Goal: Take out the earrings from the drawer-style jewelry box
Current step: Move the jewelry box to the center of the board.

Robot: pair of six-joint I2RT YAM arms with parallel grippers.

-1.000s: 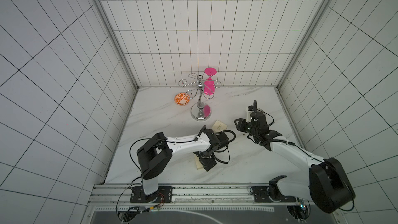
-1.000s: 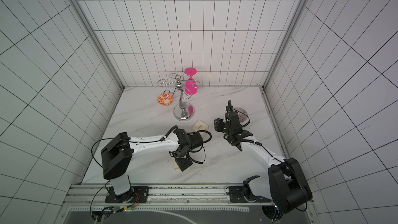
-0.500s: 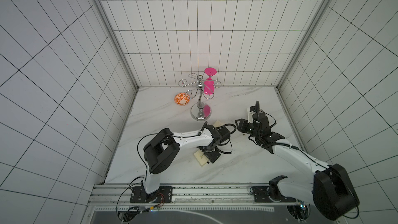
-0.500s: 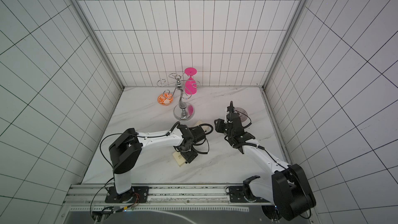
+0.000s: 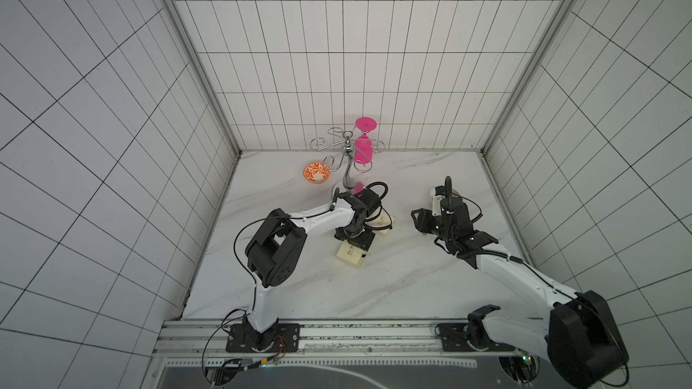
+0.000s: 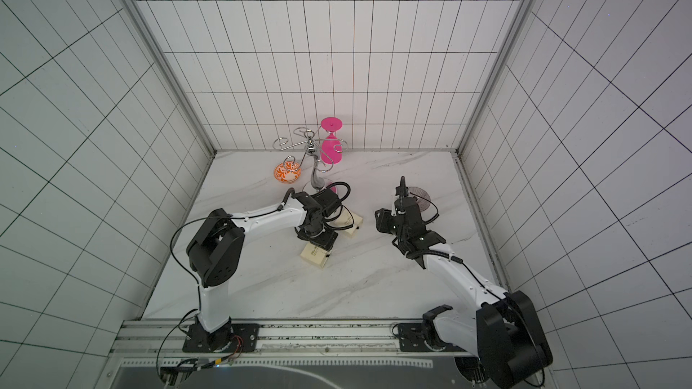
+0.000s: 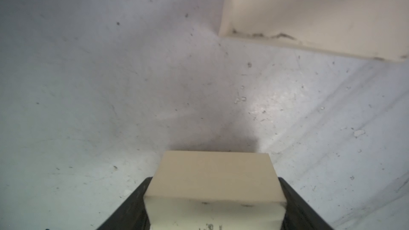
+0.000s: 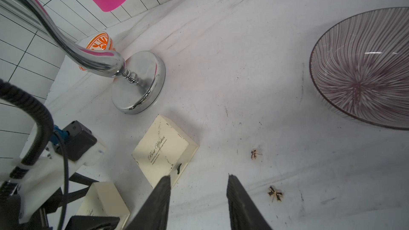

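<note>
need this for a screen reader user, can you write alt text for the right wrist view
Two tiny earrings lie loose on the white marble table beside the open, empty right gripper. A cream box printed "Best Wishes" sits nearby, with a chrome stand beyond it and a purple-striped bowl farther off.

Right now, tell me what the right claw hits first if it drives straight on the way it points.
The right claw likely meets bare tabletop first, beside the tabbed cream box; depth is unclear, so one finger might clip its corner.
</note>
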